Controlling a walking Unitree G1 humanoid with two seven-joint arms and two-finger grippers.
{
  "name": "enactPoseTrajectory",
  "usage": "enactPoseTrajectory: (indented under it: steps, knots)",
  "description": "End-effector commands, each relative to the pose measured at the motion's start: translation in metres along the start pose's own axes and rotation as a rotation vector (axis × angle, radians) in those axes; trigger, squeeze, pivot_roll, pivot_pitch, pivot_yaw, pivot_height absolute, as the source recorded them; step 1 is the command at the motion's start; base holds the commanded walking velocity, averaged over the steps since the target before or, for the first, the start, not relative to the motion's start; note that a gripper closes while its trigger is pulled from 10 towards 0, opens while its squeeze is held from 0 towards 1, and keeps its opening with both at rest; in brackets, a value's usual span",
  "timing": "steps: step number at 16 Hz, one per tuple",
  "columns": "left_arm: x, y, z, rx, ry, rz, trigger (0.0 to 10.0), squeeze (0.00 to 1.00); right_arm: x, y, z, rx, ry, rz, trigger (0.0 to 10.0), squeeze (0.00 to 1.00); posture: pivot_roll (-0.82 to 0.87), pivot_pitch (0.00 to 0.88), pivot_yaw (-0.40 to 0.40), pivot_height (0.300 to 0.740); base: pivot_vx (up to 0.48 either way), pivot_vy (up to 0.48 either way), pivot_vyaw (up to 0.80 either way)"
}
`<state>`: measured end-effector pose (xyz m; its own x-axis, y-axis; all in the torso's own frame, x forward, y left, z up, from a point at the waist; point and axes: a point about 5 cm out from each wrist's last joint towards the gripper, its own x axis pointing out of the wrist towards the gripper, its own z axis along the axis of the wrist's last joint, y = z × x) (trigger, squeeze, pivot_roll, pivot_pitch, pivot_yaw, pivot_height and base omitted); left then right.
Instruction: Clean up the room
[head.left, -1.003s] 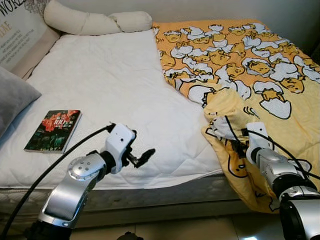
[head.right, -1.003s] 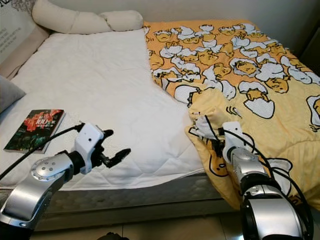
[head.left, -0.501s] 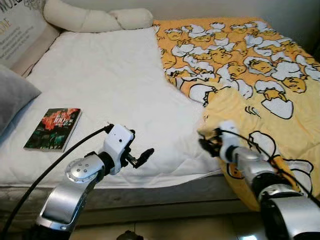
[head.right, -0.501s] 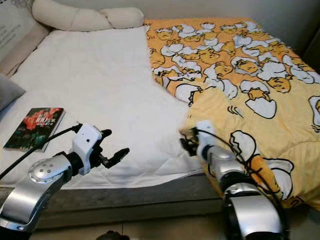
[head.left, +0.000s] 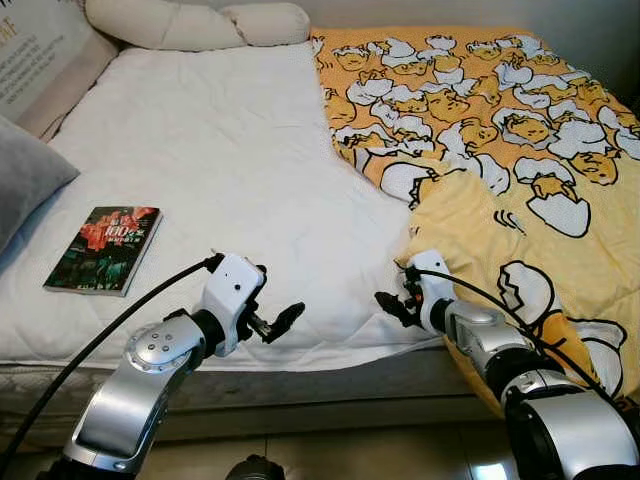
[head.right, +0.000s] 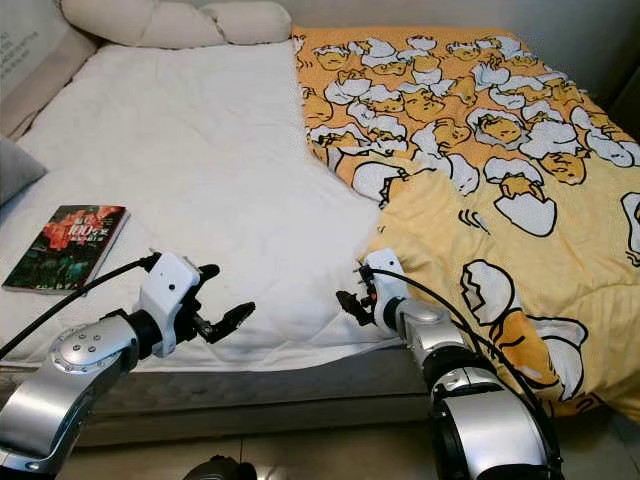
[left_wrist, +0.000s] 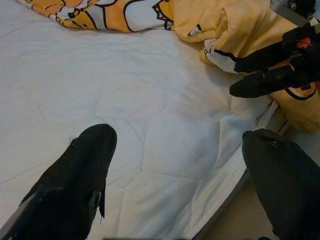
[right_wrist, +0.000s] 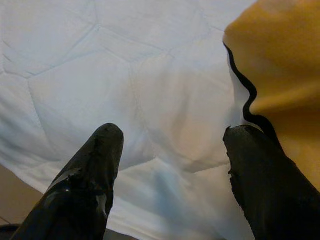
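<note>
The right hand (head.left: 392, 305) is held released beside the yellow duvet (head.left: 520, 220) edge, so only white mattress pad (head.left: 230, 170) may perhaps be pinched.

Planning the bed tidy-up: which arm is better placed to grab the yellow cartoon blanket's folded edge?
Right. The right gripper, open, sits beside the yellow cartoon blanket edge; the left gripper hovers over white sheet, farther off.

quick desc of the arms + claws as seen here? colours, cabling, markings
Both arms are silver metal with rounded joint housings and dark bands between segments. Each wrist carries a white block. A black cable loops along each arm to the wrist. The left claw and right claw each have two long black fingers with rounded tips; the left's fingers look scuffed. A small red mark sits on the right claw near its finger roots.
</note>
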<state>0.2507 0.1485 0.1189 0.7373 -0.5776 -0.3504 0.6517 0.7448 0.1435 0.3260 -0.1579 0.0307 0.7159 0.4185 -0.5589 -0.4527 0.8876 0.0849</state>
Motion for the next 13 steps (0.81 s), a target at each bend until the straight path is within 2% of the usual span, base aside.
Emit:
enactPoseTrajectory:
  steps: [1,12,13]
  knots:
    - [-0.003,0.001,0.001,0.004,-0.002,0.003,10.0,1.0,0.0,-0.001,0.003,-0.018,0.009,0.001,10.0,0.0,0.04,0.062,0.007,0.74,0.0,0.0,0.0]
    - [-0.004,0.0,0.001,0.003,0.002,0.001,10.0,1.0,0.001,0.001,0.0,-0.027,0.028,0.014,10.0,0.0,0.04,0.062,0.007,0.74,0.0,0.0,0.0]
    - [-0.004,-0.006,0.004,-0.001,0.008,-0.031,10.0,1.0,-0.004,-0.013,0.002,-0.02,0.03,-0.103,10.0,1.0,0.07,0.149,0.022,0.74,0.0,0.0,0.0]
